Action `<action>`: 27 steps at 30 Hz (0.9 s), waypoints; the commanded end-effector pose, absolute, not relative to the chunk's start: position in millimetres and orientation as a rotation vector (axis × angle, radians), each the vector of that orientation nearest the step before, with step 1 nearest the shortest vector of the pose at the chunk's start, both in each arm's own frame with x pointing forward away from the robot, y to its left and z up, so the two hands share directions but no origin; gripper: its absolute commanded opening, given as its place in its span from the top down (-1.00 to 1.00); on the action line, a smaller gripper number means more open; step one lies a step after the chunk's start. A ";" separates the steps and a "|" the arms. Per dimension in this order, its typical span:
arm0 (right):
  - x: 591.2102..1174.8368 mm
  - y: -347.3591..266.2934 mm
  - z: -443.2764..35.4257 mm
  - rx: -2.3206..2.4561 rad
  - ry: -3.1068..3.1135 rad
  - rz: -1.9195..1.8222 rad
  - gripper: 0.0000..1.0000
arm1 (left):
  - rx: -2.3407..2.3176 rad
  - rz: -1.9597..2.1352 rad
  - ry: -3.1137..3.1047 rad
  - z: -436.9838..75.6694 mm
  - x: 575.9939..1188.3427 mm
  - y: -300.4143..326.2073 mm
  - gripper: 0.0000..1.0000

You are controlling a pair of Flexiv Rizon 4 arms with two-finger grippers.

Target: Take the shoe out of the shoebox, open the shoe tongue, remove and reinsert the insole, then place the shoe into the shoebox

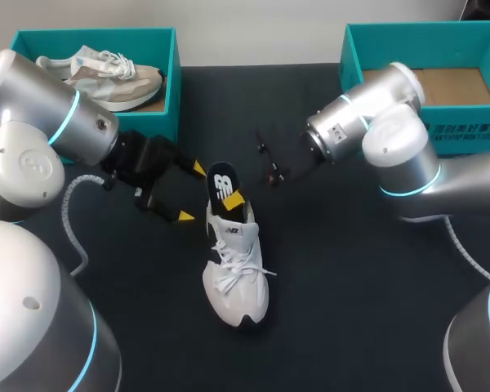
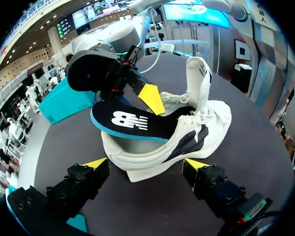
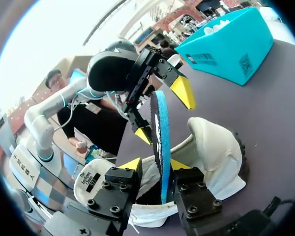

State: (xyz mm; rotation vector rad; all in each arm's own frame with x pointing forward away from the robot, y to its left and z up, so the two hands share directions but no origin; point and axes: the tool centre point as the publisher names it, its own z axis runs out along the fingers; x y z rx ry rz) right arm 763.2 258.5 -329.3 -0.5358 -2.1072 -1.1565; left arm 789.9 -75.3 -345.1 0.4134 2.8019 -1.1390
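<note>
Left tool [image 2: 146,166] gaping wide, beside shoe [image 2: 196,132] heel; shoe lying on counter [image 1: 376,286] ahead. Right tool [image 3: 155,166] partly open around insole [image 3: 160,132], half sticking out of heel opening. Judging: insole step running. Next calling for left tool steadying shoe.

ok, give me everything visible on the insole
Insole: thin, foam-looking, black top with a white logo, teal-blue edge. It sits partly out of the white sneaker, heel end lifted above the collar, toe end tucked inside below the upright tongue. The right end effector is partly open around it, one finger on each side. The left end effector is open by the sneaker's heel, not touching the insole.
</note>
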 end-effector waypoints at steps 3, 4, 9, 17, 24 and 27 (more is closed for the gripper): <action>775.8 260.6 -325.4 -0.519 -2.123 -1.147 0.59 | 0.413 -1.134 2.803 -345.1 789.2 -75.4 -1.00; 777.3 261.2 -326.7 -0.518 -2.124 -1.141 0.83 | 0.413 -1.134 2.803 -345.1 789.2 -75.4 -1.00; 773.5 267.8 -332.6 -0.571 -2.108 -1.092 1.00 | 0.413 -1.134 2.803 -345.1 789.2 -75.4 -1.00; 750.9 262.6 -338.3 -0.680 -2.059 -0.954 1.00 | 0.413 -1.134 2.803 -345.1 789.2 -75.4 -1.00; 734.4 258.2 -340.0 -0.722 -2.035 -0.913 1.00 | 0.413 -1.134 2.803 -345.1 789.2 -75.4 -1.00; 737.0 257.3 -335.8 -0.729 -2.046 -0.942 1.00 | 0.413 -1.134 2.803 -345.1 789.2 -75.4 -1.00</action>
